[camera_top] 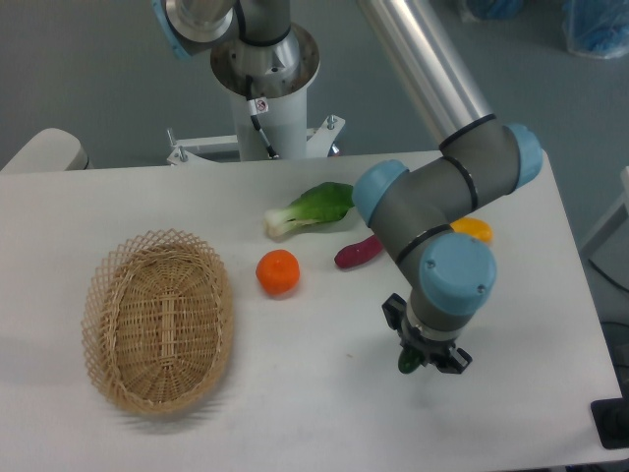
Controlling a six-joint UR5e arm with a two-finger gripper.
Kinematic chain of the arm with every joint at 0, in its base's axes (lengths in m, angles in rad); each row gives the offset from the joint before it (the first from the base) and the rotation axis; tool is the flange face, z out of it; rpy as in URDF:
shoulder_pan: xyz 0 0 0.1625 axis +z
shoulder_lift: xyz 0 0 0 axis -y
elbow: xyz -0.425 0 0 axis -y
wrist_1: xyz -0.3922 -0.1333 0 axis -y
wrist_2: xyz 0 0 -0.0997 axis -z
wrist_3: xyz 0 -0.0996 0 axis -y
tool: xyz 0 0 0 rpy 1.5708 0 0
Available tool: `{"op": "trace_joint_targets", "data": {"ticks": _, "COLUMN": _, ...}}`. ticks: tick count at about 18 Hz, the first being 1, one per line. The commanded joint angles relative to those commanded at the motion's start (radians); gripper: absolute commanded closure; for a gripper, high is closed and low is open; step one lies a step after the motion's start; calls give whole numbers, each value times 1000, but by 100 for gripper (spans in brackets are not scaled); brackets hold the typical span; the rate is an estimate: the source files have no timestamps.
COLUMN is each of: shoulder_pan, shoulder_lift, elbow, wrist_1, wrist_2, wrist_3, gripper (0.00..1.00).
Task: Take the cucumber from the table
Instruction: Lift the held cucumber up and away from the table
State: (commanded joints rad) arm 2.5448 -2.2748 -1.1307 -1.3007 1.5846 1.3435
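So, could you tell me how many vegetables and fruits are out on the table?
5: bok choy, orange, purple one, yellow one behind the arm, cucumber at the hand. More may be hidden.

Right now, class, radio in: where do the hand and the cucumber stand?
Hand raised over table's front right part. Cucumber mostly hidden; dark green tip between fingers. Grip and lift unclear. Nothing close by.
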Motion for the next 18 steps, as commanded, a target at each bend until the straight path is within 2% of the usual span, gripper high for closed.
{"op": "trace_joint_targets", "data": {"ticks": 4, "shoulder_pan": 12, "shoulder_lift": -48, "elbow": 37, "wrist_1": 0, "wrist_2": 5, "wrist_3": 42, "gripper": 68}}
{"op": "trace_joint_targets", "data": {"ticks": 18, "shoulder_pan": -9, "shoulder_lift": -46, "elbow": 22, "wrist_1": 8, "wrist_2": 18, "wrist_3": 42, "gripper": 67}}
